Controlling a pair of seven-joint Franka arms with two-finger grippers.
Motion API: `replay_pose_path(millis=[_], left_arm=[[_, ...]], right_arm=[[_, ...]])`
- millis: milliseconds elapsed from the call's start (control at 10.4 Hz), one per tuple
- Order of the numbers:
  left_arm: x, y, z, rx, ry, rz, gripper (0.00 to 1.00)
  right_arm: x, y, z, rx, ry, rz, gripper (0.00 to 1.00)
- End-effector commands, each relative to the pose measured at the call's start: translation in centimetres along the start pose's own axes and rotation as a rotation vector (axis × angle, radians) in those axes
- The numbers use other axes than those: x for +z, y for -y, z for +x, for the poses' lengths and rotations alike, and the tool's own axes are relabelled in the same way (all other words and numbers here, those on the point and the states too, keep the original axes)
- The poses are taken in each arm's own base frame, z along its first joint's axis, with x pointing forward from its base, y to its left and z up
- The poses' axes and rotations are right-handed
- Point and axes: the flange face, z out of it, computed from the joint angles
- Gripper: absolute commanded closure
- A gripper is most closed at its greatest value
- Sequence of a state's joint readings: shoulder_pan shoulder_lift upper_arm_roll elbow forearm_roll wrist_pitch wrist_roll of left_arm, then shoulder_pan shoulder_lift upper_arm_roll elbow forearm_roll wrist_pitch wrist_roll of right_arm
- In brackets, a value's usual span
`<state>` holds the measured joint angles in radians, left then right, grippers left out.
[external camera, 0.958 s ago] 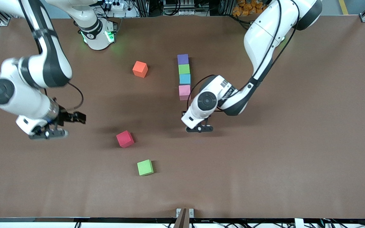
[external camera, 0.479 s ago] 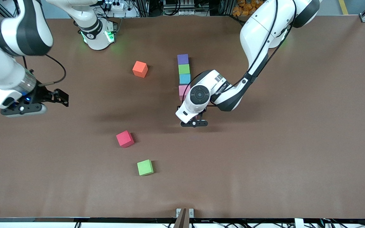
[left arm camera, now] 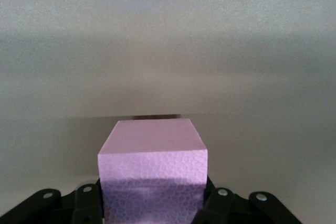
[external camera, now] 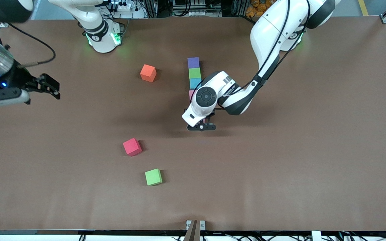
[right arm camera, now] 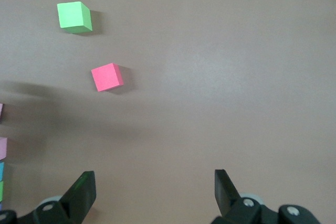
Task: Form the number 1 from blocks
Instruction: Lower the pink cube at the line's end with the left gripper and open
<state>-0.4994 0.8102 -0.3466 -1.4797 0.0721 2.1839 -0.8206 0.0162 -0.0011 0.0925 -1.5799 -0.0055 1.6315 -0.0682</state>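
While the left arm bends down from its base with wrist pointing at the table, the left gripper (external camera: 201, 127) clamps a matte pink foam cube (left arm camera: 152, 174), just at the camera-side end of the purple (external camera: 193, 62), green (external camera: 194, 73) and sky-blue cube (external camera: 195, 83) column; the right gripper (external camera: 50, 87), fingers spread wide and empty, is still rising toward the right arm's table end.

left gripper (external camera: 201, 127) hangs low, fingers clamped; right gripper (external camera: 50, 87) is still rising with fingers spread wide.
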Motion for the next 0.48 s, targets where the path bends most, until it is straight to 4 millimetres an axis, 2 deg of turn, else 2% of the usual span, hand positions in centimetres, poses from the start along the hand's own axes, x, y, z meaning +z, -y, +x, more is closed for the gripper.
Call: replay_pose_path(millis=[0,288,383], left_arm=[[0.5,-0.7,-0.8,-0.020,0.007,0.007,1.00],[1.2,-1.0,-1.1,-0.013,0.009,0.008,1.00],[1.3,-1.0,-1.2,-0.012,0.009,0.009,1.00]], right_arm=[[-3.0,-1.1,-0.5,0.001,0.037,0.004,0.00],[-3.4,-1.9,-0.8,-0.105,0.053,-0.065,0.00],[-3.4,-2.7,-0.8,-0.086,0.047,-0.050,0.00]])
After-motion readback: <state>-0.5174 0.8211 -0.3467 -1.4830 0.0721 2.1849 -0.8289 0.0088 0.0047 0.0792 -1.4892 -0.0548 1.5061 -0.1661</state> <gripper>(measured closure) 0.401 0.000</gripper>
